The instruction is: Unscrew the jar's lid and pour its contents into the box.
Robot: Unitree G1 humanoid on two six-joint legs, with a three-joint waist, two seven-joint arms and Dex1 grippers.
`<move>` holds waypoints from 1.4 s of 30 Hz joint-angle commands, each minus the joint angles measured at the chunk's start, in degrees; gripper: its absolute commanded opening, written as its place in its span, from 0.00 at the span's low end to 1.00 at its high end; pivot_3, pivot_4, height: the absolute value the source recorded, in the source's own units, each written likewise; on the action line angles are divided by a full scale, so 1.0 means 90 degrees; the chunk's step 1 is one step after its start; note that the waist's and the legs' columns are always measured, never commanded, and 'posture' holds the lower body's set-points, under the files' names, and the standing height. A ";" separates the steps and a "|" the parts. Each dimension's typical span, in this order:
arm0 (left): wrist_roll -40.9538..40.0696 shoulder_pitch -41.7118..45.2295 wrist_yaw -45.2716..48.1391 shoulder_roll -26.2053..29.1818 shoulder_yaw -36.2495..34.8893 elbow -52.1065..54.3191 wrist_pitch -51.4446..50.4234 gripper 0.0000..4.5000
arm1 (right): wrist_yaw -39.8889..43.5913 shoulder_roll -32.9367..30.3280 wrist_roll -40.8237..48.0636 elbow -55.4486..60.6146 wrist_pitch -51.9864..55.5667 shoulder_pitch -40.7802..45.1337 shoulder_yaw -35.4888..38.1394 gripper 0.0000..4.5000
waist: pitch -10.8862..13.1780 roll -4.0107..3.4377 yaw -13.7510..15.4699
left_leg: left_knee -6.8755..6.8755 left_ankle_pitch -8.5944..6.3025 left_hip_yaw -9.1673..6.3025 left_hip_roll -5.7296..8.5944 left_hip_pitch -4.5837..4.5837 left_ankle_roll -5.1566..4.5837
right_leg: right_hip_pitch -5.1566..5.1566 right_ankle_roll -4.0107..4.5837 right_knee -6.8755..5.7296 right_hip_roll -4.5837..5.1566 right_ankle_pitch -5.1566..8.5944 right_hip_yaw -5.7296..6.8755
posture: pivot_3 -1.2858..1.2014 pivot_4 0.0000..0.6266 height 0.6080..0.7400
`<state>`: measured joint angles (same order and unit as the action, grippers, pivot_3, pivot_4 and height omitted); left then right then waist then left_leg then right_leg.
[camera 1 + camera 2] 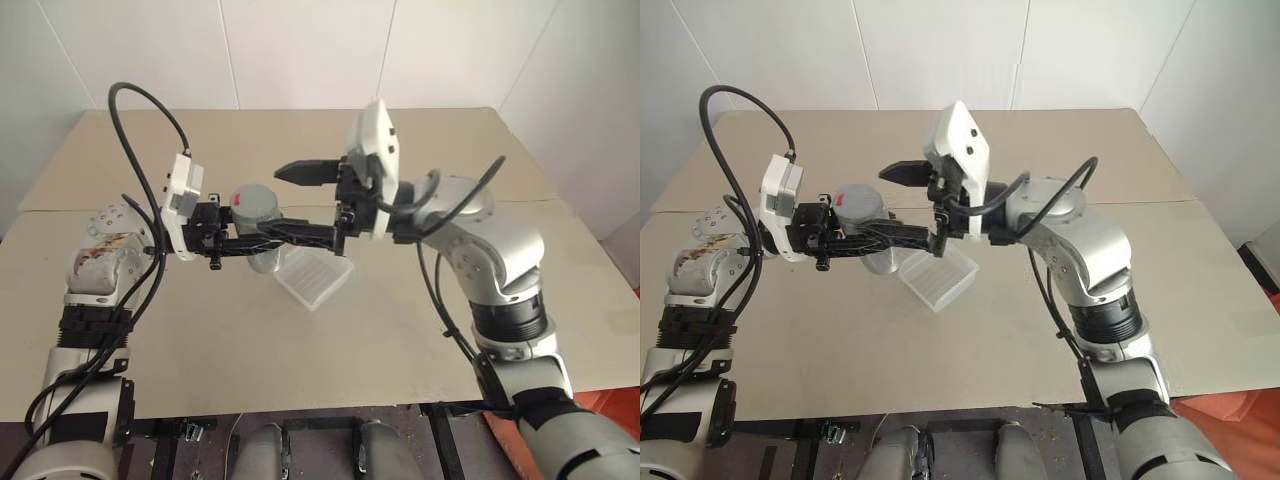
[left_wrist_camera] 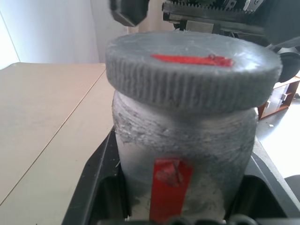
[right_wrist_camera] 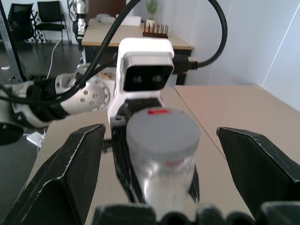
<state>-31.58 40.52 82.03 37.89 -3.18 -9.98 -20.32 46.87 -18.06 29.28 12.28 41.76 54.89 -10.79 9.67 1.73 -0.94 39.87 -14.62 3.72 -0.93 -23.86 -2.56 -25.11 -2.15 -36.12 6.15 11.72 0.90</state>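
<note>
The left gripper (image 1: pixel 258 238) reaches in from the robot's left, its 2 black fingers clamped on the body of the jar (image 2: pixel 185 154), which it holds upright above the table (image 1: pixel 200 350). In the left wrist view the jar's wall is a rough, scuffed silvery-grey cylinder with a strip of red tape running up its side, seated between the black finger pads. The lid (image 2: pixel 192 70) sits on top of the jar: a round grey disc with a finely ridged, knurled edge and a red mark across its flat face. It looks slightly wider than the jar's neck.

The right gripper (image 3: pixel 161 154) comes in from the opposite side at lid height, its 2 wedge-shaped black fingers spread wide apart. In the right wrist view one finger stands on each side of the lid with a clear gap on both sides, so neither touches it. From the head views, one right finger (image 1: pixel 310 172) juts out above and behind the jar, while the other lies lower, alongside the left gripper's fingers.

Just beyond and below the jar, the box (image 1: pixel 315 275) rests on the table: a shallow square container of translucent clear plastic with a ridged bottom, set at an angle to the table's edges. The table is a flat, matte beige board surface with seams between its panels.
</note>
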 commanded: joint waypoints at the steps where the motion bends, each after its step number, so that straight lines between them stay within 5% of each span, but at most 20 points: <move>1: -0.0073 0.0057 0.0020 0.0023 -0.0055 0.0198 0.0035 0.43 | -0.0165 0.0130 -0.0141 -0.0046 0.0032 0.0258 -0.0103 0.99 | 0.0000 0.0000 0.0000 | 0.0000 0.0000 0.0000 0.0000 0.0000 0.0000 | 0.0000 0.0000 0.0000 0.0000 0.0000 0.0000 | 0.52 0.24 1.00; 8: -0.0084 0.0009 -0.0013 0.0045 -0.0088 0.0256 0.0030 0.43 | -0.0160 0.0303 -0.0235 -0.0314 0.0081 0.0426 -0.0251 0.99 | 0.0000 0.0000 0.0009 | 0.0000 0.0000 0.0000 0.0001 0.0000 0.0000 | 0.0001 0.0000 0.0001 0.0000 0.0000 0.0000 | 0.52 0.24 1.00; 15: -0.0073 -0.0059 -0.0065 0.0072 -0.0097 0.0324 0.0040 0.43 | -0.0164 0.0394 -0.0073 -0.0392 0.0201 0.0492 -0.0016 0.61 | 0.0000 0.0000 0.0004 | -0.0001 0.0000 0.0000 0.0000 0.0000 0.0000 | 0.0000 0.0000 0.0001 0.0000 0.0000 0.0001 | 0.52 0.24 1.00; 25: 0.0023 -0.0100 -0.0230 0.0029 -0.0155 0.0156 0.0179 0.43 | -0.0830 -0.0188 0.0306 -0.0234 0.0519 0.0264 0.1254 0.61 | 0.0000 0.0000 0.0047 | 0.0000 0.0000 -0.0001 0.0002 -0.0001 0.0000 | 0.0005 0.0000 0.0003 0.0003 0.0000 0.0003 | 0.52 0.24 1.00; 34: 0.0113 -0.0348 -0.0941 -0.0040 -0.0379 0.0262 0.0350 0.43 | -0.1358 -0.1603 -0.1367 0.0376 -0.0839 -0.2747 0.1135 0.61 | -0.0001 0.0002 0.0029 | -0.0005 -0.0003 0.0005 0.0003 -0.0002 -0.0004 | 0.0003 -0.0001 0.0014 0.0004 0.0000 -0.0003 | 0.52 0.24 1.00; 41: 0.0316 -0.0390 -0.1540 -0.0242 -0.0358 0.0375 0.0506 0.43 | -0.1655 -0.1420 -0.2042 -0.0170 -0.1186 -0.3946 0.0697 0.61 | -0.0001 0.0003 -0.0021 | -0.0001 -0.0002 0.0008 0.0004 0.0009 -0.0003 | 0.0003 -0.0002 0.0024 0.0003 0.0000 -0.0016 | 0.52 0.24 1.00; 42: 0.0325 -0.0384 -0.1629 -0.0273 -0.0371 0.0396 0.0511 0.43 | -0.1668 -0.1391 -0.2077 -0.0238 -0.1175 -0.3954 0.0683 0.78 | -0.0001 0.0003 -0.0017 | 0.0000 -0.0002 0.0007 0.0003 0.0010 -0.0003 | 0.0003 -0.0001 0.0023 0.0003 0.0000 -0.0017 | 0.52 0.24 1.00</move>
<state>-28.99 36.93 68.79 35.50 -5.41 -8.99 -17.10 32.37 -30.59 11.34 9.34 32.93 18.77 -5.41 9.66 1.76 -1.09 39.90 -14.64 3.79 -0.89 -23.77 -2.59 -25.08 -2.16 -35.94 6.18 11.71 0.75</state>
